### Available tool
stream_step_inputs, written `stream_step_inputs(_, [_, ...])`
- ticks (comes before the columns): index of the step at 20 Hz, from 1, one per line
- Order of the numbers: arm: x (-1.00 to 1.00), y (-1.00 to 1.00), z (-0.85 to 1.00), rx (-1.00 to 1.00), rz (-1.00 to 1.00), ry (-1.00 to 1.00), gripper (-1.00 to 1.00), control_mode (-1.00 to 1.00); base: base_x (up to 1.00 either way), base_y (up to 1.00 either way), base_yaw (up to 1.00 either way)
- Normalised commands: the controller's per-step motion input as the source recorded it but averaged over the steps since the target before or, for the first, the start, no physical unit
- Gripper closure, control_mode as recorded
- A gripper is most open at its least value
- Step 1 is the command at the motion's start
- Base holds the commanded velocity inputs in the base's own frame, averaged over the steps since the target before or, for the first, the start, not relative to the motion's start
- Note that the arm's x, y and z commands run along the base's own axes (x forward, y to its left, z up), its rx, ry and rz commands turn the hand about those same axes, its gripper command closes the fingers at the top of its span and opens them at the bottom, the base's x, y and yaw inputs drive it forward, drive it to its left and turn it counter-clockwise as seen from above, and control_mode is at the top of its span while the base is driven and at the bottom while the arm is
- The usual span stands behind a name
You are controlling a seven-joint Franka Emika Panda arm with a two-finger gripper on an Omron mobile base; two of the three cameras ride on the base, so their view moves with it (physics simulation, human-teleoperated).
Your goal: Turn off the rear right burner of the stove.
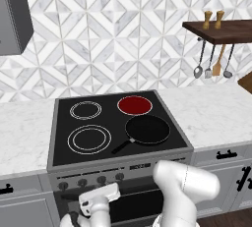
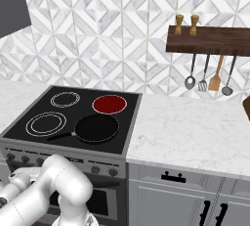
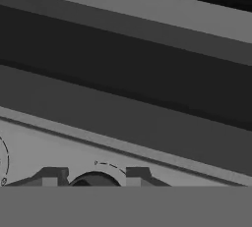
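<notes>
The two-finger gripper [image 3: 93,176] stood spread around a small dark round knob [image 3: 93,179] — the solid red disc burner [image 1: 134,105] glowed.

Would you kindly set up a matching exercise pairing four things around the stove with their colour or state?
Things:
1. rear right burner
2. frying pan
3. front left zone
4. salt and pepper shakers

Descriptions:
A. standing on the wooden shelf
B. double white ring outline
C. solid red disc
D. round and black, resting on the front right zone

Pairs: 1-C, 2-D, 3-B, 4-A
</notes>
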Motion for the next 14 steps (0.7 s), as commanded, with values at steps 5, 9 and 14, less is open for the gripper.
stream_step_inputs(5, [-0.3, 1.0, -1.0, -0.1, 0.22, 0.25, 1.0, -1.0, 0.0, 0.0, 0.0])
stream_step_inputs(9, [-0.18, 1.0, -1.0, -0.09, 0.21, 0.14, 1.0, -1.0, 0.0, 0.0, 0.0])
stream_step_inputs(14, [-0.33, 1.0, -1.0, 0.07, 0.04, 0.11, 1.0, -1.0, 0.0, 0.0, 0.0])
